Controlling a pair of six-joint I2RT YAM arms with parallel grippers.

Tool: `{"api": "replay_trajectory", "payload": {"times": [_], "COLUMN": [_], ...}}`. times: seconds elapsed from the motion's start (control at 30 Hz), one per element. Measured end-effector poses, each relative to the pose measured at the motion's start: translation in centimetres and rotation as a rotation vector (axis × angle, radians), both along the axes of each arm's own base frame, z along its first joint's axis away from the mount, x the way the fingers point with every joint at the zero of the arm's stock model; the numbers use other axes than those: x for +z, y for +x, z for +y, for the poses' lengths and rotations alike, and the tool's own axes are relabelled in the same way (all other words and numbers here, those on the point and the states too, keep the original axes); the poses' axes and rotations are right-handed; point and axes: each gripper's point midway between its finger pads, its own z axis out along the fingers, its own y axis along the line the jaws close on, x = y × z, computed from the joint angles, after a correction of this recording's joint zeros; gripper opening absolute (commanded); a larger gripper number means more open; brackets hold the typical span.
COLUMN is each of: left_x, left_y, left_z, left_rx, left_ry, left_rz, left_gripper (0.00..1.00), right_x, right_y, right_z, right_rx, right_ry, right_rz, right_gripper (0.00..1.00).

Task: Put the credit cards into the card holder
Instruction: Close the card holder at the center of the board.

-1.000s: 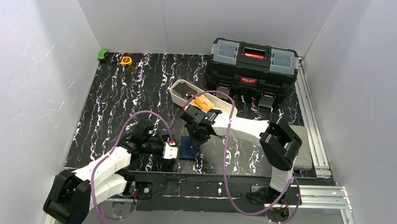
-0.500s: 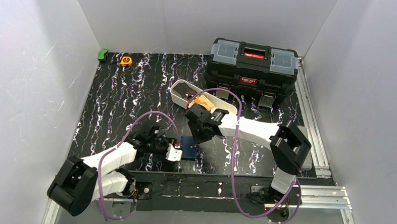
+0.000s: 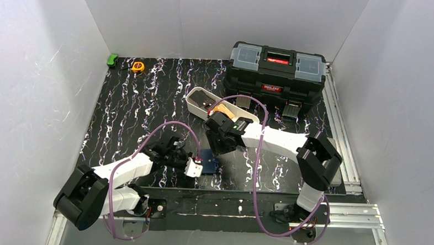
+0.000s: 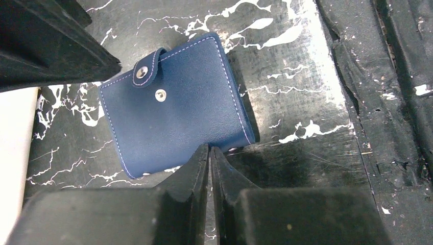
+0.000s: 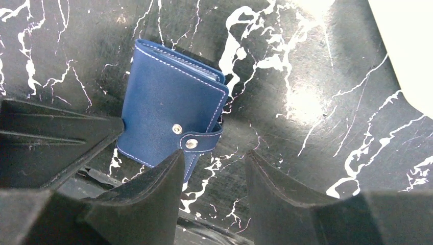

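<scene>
The card holder point(image 3: 208, 161) point(image 4: 173, 117) point(image 5: 168, 109) lies closed on the black marbled table near its front edge, its snap tab unfastened. My left gripper point(image 3: 198, 168) point(image 4: 209, 151) is shut with nothing between its fingers, its tips against the wallet's near edge. My right gripper point(image 3: 218, 146) point(image 5: 214, 158) hovers open just behind the wallet, one finger point(image 5: 153, 194) over the corner by the tab. An orange credit card point(image 3: 222, 108) lies in the white tray point(image 3: 195, 102), partly hidden by the right arm. I cannot make out any dark cards.
A big black toolbox point(image 3: 276, 70) stands at the back right. A yellow tape measure point(image 3: 138, 66) and a green object point(image 3: 113, 59) sit at the back left. The table's front lip runs just below the wallet.
My left gripper has slid right up to the wallet and shut. My right gripper has opened and drawn slightly back from the wallet.
</scene>
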Motion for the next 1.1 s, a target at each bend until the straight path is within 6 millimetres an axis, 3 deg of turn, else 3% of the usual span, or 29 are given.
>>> {"api": "replay_trajectory", "payload": {"times": [0.33,0.53,0.7,0.9,0.93,0.97,1.03,1.1], "left_x": [0.5,3.3,6.2,7.3,7.7,8.2,9.0,9.2], "left_y": [0.6,2.7,5.8,7.6,7.9,8.2,8.5,7.9], "left_z": [-0.2,-0.3,0.4,4.6,5.2,6.0,7.3,8.1], "left_rx": [0.067,0.220,0.390,0.649,0.687,0.732,0.801,0.820], "left_ry": [0.022,-0.013,-0.092,-0.113,-0.120,-0.131,-0.155,-0.159], "left_rz": [0.005,-0.003,-0.116,0.014,0.040,0.069,0.126,0.172], "left_gripper": [0.01,0.00,0.00,0.26,0.34,0.49,0.63,0.66], "right_x": [0.7,0.7,0.7,0.2,0.1,0.0,-0.3,-0.6], "right_y": [0.5,0.3,-0.1,-0.2,-0.3,-0.3,-0.5,-0.8], "right_z": [-1.3,-1.2,-0.8,0.2,0.4,0.6,1.1,1.4], "right_rx": [-0.051,-0.043,-0.029,-0.009,-0.005,-0.001,0.010,0.022], "right_ry": [0.029,0.038,0.047,0.038,0.037,0.034,0.026,0.016], "right_rz": [-0.001,0.010,0.032,0.047,0.048,0.049,0.051,0.054], "right_gripper": [0.57,0.57,0.60,0.64,0.64,0.64,0.62,0.60]}}
